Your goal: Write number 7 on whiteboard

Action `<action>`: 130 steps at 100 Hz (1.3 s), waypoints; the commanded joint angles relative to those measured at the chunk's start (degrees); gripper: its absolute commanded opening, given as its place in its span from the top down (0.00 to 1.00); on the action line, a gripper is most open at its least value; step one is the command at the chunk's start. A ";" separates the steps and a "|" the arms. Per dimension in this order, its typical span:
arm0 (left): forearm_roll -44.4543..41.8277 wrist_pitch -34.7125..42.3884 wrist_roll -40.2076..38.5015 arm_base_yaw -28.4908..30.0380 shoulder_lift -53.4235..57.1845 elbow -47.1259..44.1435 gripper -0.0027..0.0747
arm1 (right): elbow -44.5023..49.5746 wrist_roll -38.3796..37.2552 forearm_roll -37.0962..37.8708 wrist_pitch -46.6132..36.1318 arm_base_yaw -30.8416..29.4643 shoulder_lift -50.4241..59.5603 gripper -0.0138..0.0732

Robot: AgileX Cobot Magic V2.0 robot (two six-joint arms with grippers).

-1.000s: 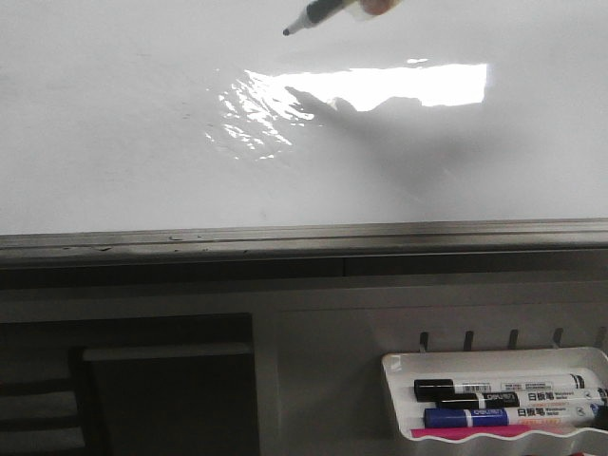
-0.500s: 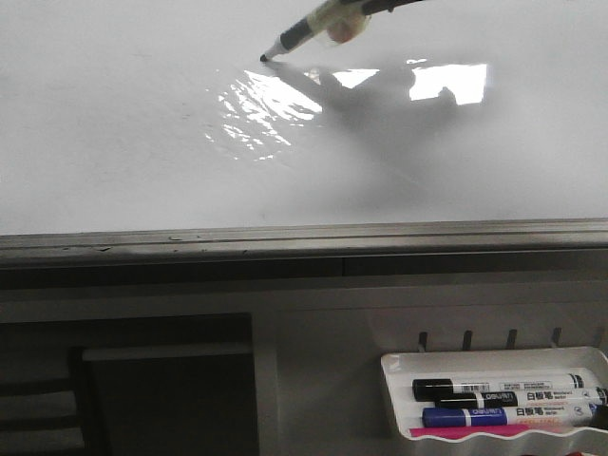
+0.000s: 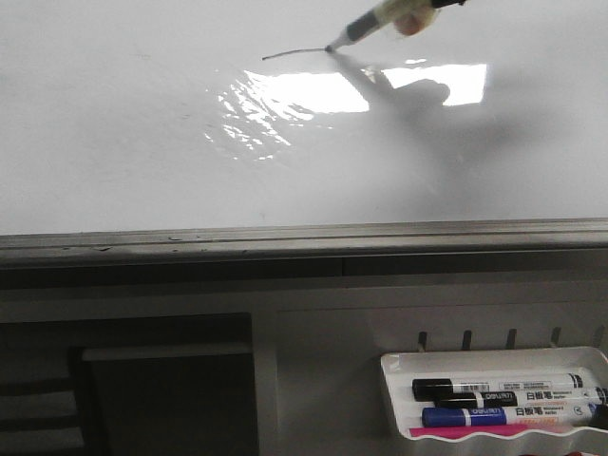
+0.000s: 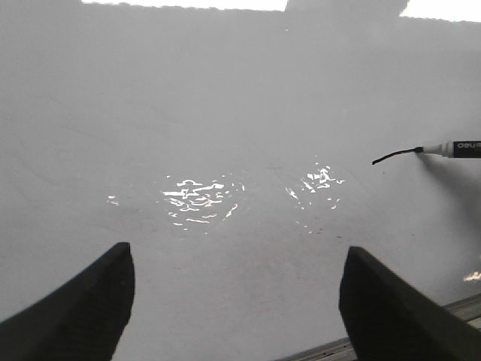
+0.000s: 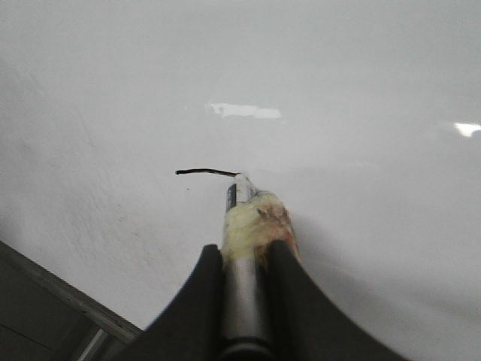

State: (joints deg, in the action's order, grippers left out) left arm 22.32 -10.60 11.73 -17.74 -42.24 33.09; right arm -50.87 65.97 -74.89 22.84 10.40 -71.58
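Glossy white, the whiteboard point(image 3: 142, 142) fills most of the front view, with a patch of glare near its middle and a grey metal edge strip point(image 3: 304, 236) along its near side. Close to the far edge, a short dark horizontal stroke point(image 3: 294, 53) lies on the board; only this top bar of the number 7 is drawn, with no downstroke showing.

The right gripper point(image 5: 244, 259) reaches in from the far right of the front view, where only a sliver of it shows at the frame's upper edge. Its jaws are clamped narrowly around the barrel of a marker point(image 5: 242, 226), which has a lump of yellowish padding point(image 5: 255, 218) wrapped just above the fingers. The marker slants down toward the board, and its tip touches the right end of the stroke.

The left gripper point(image 4: 237, 301) hovers above the whiteboard, its two dark fingers point(image 4: 75, 312) spread wide with nothing between them. In its wrist view the stroke and the marker's nib appear off to one side, well apart from the fingers.

Below the board's edge strip, on the right, a small white plastic tray point(image 3: 494, 361) holds spare markers point(image 3: 503, 389), lying side by side: black-capped and blue-capped ones, with a pink object point(image 3: 470, 431) at the tray's near edge.
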 commanded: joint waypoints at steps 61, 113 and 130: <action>0.85 5.34 -0.56 0.07 0.37 1.60 0.30 | 6.19 -3.36 3.66 10.94 -3.71 5.99 0.91; 4.63 5.11 10.90 -19.31 -6.36 5.61 0.30 | -3.86 -9.32 5.99 34.85 -3.71 9.90 0.91; 0.73 5.88 13.62 -28.95 -15.27 10.06 0.30 | -5.96 -11.59 9.59 39.26 -3.71 7.59 0.91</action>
State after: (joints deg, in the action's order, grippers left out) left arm 24.97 -9.12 24.20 -42.80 -53.89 39.32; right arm -54.23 55.68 -64.15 59.74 6.96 -63.71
